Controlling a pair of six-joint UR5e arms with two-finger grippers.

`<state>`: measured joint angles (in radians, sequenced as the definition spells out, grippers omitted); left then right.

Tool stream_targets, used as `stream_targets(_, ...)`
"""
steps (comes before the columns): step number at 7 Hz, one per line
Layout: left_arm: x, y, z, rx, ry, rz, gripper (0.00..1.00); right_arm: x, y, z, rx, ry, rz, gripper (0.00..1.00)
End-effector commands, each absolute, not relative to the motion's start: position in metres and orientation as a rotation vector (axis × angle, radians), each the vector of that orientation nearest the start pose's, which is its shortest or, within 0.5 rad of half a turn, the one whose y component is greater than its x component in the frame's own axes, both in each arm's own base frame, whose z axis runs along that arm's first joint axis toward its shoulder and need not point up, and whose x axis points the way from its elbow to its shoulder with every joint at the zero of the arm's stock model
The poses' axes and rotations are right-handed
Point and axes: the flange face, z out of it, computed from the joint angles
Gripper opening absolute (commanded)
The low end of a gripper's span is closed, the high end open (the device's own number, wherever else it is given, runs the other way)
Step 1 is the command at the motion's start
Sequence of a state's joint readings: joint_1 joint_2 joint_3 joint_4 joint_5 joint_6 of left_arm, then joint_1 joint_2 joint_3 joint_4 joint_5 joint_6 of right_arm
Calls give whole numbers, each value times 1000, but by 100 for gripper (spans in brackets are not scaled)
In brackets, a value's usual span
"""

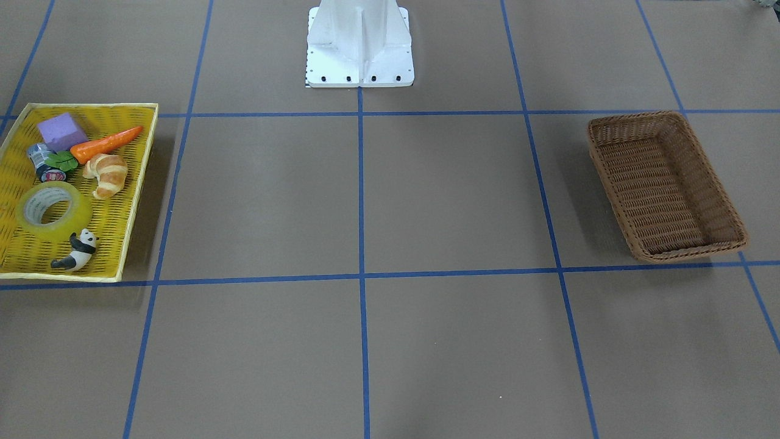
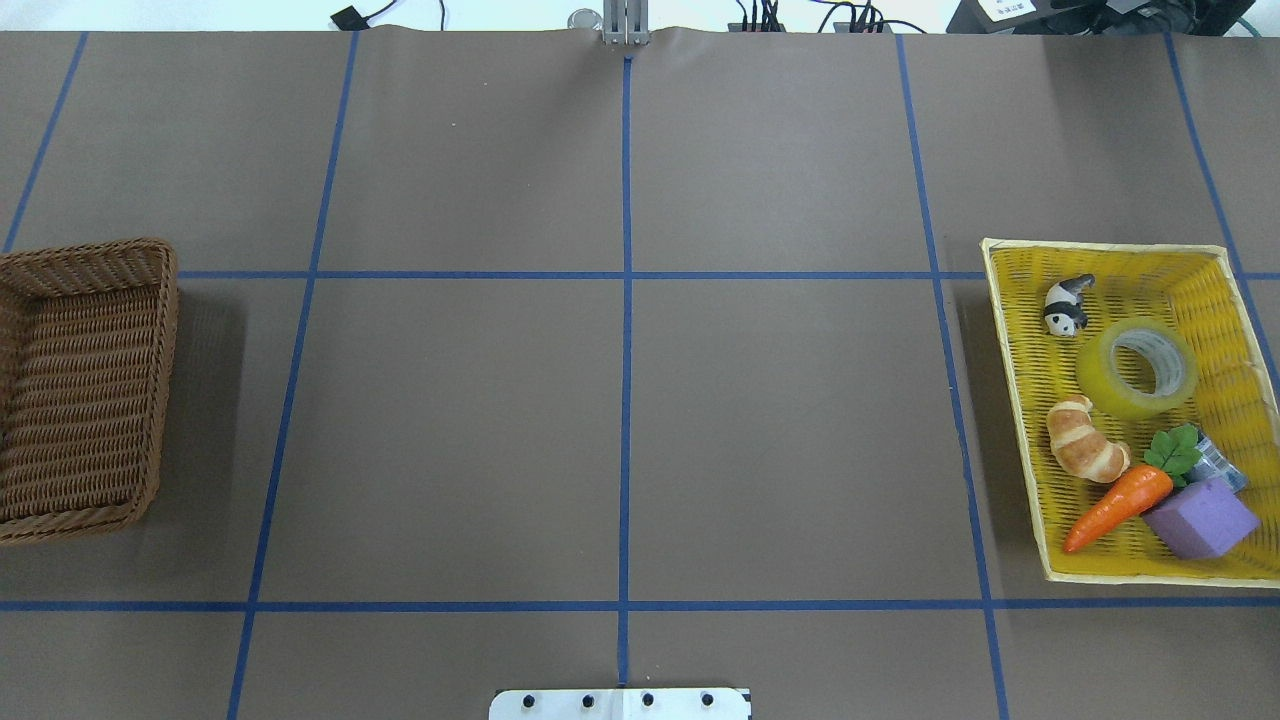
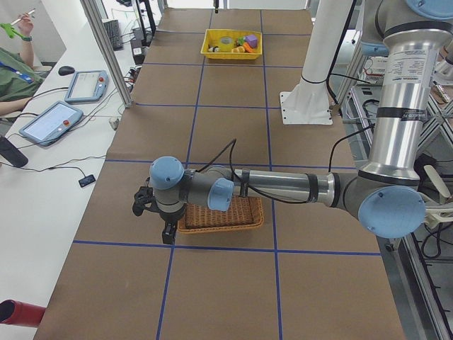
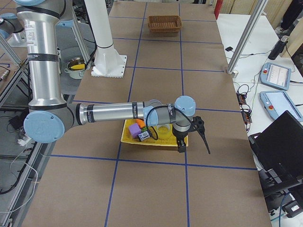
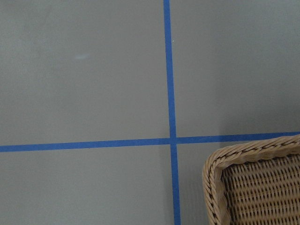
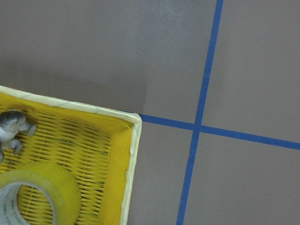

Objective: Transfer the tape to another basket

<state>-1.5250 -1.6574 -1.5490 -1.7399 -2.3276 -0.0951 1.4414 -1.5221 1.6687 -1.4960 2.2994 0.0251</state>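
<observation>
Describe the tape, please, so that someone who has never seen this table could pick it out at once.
On the robot's right side of the table lies a flat yellow tray basket full of small things. In it, between the panda figure and the croissant, lies the tape. It is the only ring there: a translucent yellow roll with a whitish core.

tape (image 2: 1138, 368) in tray (image 2: 1228, 395) at robot's right, basket (image 2: 85, 390) well apart at robot's left
</observation>
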Motion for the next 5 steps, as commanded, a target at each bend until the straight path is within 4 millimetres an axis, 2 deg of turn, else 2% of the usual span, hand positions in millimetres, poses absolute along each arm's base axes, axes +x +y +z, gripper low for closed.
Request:
stream_targets(1, -37, -544, 591, 203, 770, 61, 99, -16, -544, 523, 250, -762, -241, 100)
stream_targets(2, -37, -538, 595, 200, 775, 63, 99, -47, -541, 518, 230, -802, -289, 100)
stream_targets(3, -37, -538, 594, 210, 777, 68, 99, -67, -539, 521, 230, -830, -337, 100)
stream_targets(4, -37, -538, 597, 210, 775, 72, 99, -76, -518, 536, 316, -882, -411, 100)
stream_targets(5, -37, -538, 598, 208, 772, 73, 99, -87, -502, 583, 322, -881, -449, 100)
